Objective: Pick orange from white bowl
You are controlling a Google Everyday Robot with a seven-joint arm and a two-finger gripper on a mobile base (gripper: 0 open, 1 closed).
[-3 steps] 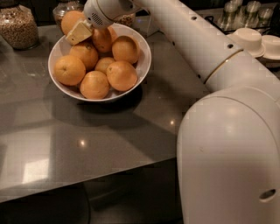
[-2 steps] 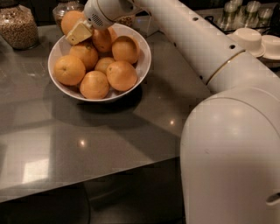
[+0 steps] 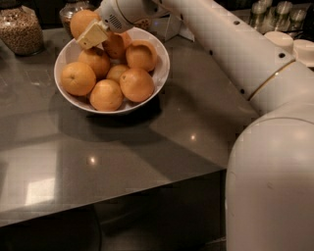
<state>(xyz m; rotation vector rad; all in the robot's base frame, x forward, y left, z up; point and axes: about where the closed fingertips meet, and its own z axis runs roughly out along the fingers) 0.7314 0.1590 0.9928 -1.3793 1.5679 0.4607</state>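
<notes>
The robot's bulky white body (image 3: pixel 274 196) and arm drift a little toward the right of the view. The gripper (image 3: pixel 91 35) has moved slightly up and to the right at the far-left rim of the white bowl (image 3: pixel 165 61), set against the orange (image 3: pixel 79 19) perched highest there. That orange has shifted slightly with the gripper, so the lift looks barely begun, and the step in hand is probably securing the grasp. The gripper has just closed, probably on the fruit.

The other oranges (image 3: pixel 137 84) lie heaped in the bowl, touching one another. Room to move lies straight up and toward the near side, over the grey counter (image 3: pixel 147 147). A grain jar (image 3: pixel 19 30) stands near on the left and a second jar (image 3: pixel 73 9) just behind the orange — a sideways or rearward pull risks a knock. The counter's front edge is well apart from the bowl.
</notes>
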